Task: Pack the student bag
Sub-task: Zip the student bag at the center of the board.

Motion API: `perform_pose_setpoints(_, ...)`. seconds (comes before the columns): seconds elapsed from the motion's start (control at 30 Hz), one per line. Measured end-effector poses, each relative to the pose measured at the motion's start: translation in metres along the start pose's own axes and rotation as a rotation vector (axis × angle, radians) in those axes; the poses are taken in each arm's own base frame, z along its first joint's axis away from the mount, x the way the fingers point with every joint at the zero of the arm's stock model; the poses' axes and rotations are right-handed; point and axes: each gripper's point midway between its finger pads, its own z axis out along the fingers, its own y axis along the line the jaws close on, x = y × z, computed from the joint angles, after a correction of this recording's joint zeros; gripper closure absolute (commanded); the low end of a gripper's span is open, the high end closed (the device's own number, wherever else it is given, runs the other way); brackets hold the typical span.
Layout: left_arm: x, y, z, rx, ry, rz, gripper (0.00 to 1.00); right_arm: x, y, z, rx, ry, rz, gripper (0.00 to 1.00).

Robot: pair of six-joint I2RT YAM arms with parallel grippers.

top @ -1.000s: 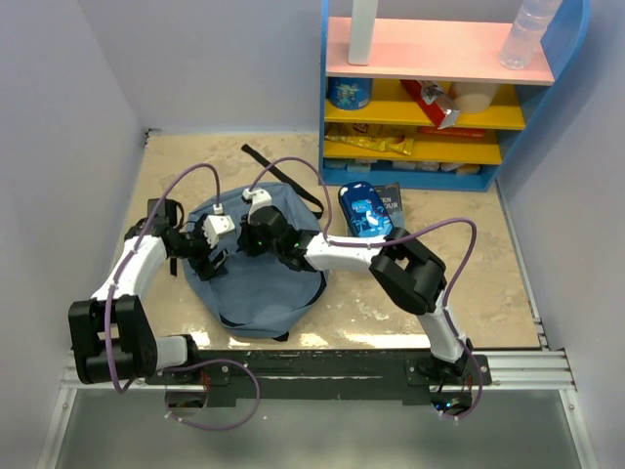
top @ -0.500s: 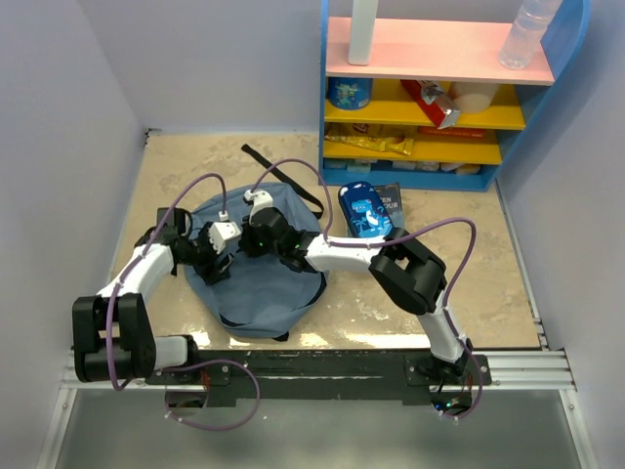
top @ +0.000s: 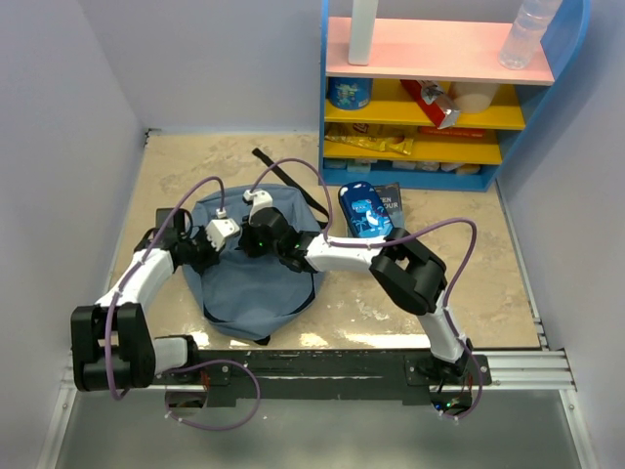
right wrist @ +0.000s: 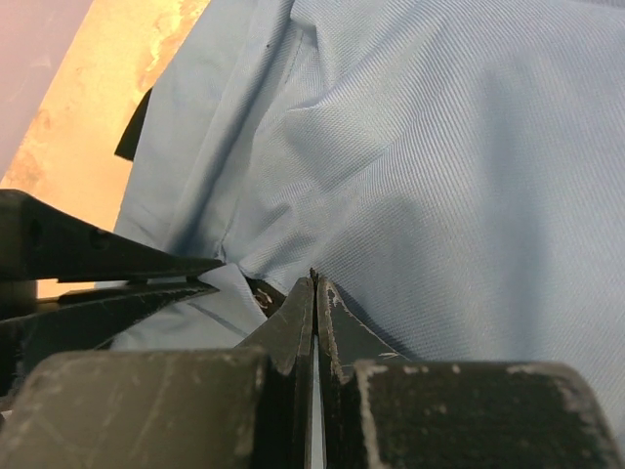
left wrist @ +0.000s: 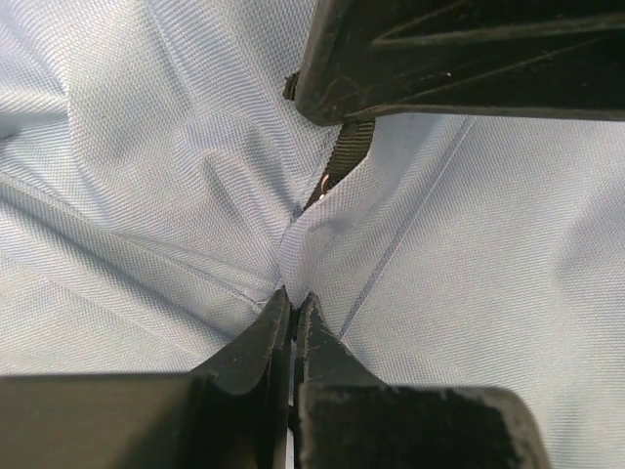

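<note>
Both arms meet on the student bag (top: 259, 283), which lies on the table (top: 469, 283) left of centre, its long axis running roughly 12 to 6 o'clock in the overhead view. Your left gripper (left wrist: 291, 298) comes in from 9 o'clock. Its fingers are closed tight on a puckered fold of the slate-blue fabric, and the creases fan out from the pinch. Your right gripper (right wrist: 314, 283) reaches across from 3 o'clock with its fingers also pressed together on the bag. A dark webbing tab (left wrist: 347, 147) runs up beneath them, though you cannot tell whether the tab or only cloth is caught. The two pinches sit just beside each other on the bag's upper half, and most of the bag lies toward 6 o'clock from them. No opening shows yet, so the next move likely means drawing the two grips apart across the bag's width. A blue printed case (top: 364, 210) waits at about 2 o'clock from the bag, nearer your right arm.
</note>
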Motion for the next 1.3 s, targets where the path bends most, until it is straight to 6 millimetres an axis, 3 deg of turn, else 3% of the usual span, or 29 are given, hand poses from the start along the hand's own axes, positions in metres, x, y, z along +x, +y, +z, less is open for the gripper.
perform_pose_setpoints(0.3,-0.009,-0.001,-0.009,0.010,-0.012,0.001,0.99,-0.020,0.001,-0.002,0.044,-0.029,-0.027,1.00)
perform_pose_setpoints(0.5,-0.011,-0.003,-0.011,0.011,-0.020,0.002,1.00,-0.018,-0.005,-0.006,0.083,-0.011,-0.052,1.00)
perform_pose_setpoints(0.9,-0.025,-0.002,-0.018,-0.006,-0.075,-0.004,1.00,-0.038,-0.016,-0.045,0.121,-0.016,-0.118,1.00)
perform_pose_setpoints(1.3,-0.022,0.000,-0.020,-0.013,-0.075,-0.020,1.00,-0.037,-0.038,-0.046,0.163,-0.001,-0.150,1.00)
